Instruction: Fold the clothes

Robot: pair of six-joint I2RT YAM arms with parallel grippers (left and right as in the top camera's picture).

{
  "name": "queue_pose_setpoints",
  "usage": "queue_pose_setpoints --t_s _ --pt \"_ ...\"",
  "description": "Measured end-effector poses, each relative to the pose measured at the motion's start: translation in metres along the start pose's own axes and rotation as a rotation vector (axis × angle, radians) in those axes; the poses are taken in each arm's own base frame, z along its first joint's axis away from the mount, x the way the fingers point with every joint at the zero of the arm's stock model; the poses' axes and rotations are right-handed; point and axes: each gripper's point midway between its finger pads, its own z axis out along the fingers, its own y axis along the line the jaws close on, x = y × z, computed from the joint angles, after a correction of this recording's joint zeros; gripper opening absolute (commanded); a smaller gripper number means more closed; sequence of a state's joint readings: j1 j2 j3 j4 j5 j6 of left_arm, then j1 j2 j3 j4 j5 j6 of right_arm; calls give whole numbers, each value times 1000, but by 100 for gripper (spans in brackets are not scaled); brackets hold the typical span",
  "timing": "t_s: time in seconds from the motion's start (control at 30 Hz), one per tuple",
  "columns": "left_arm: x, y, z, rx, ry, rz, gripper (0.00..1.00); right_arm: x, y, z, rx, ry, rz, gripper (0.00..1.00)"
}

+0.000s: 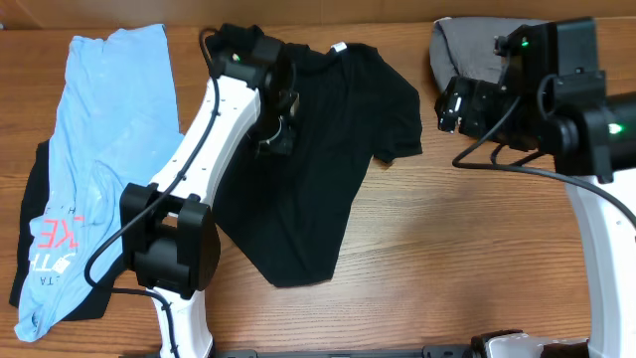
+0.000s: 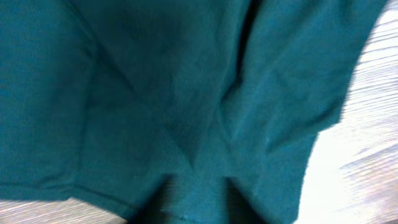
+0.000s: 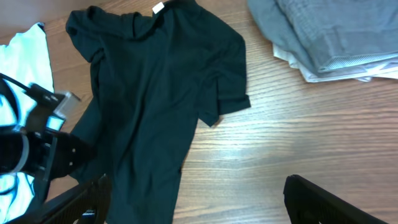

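Note:
A black t-shirt [image 1: 318, 149] lies spread on the wooden table, collar at the back; it also shows in the right wrist view [image 3: 155, 93]. My left gripper [image 1: 273, 134] is low over the shirt's left half. In the left wrist view the cloth [image 2: 155, 93] fills the frame, creases run toward my fingers [image 2: 202, 202], and the jaws are closing on a bunch of it. My right gripper [image 1: 447, 104] is open and empty, above the table to the right of the shirt's sleeve; its fingers [image 3: 193, 199] stand wide apart over bare wood.
A light blue shirt [image 1: 109, 119] lies at the left on a black shirt [image 1: 50, 239]. A pile of folded grey clothes [image 1: 467, 45] sits at the back right, also in the right wrist view [image 3: 323, 31].

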State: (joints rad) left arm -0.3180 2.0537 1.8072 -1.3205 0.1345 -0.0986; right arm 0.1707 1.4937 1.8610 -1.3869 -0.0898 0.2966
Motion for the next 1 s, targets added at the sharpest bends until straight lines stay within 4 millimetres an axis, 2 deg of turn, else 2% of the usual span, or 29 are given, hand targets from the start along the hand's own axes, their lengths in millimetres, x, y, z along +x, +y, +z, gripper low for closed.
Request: queue_pose_setpoints --t_s 0.2,0.33,0.47,0.73,1.0 --pt "6 17 40 9 15 -39 4 6 -2 18 0 31 16 90" --pt "12 35 63 10 16 -80 4 6 -3 22 2 36 18 90" --pt "10 50 77 12 -11 -112 4 0 0 23 -13 11 18 90" --pt "16 60 95 11 18 -136 4 -2 7 26 -46 18 57 90" --pt "13 64 99 15 25 -147 4 1 9 43 -57 70 75 90"
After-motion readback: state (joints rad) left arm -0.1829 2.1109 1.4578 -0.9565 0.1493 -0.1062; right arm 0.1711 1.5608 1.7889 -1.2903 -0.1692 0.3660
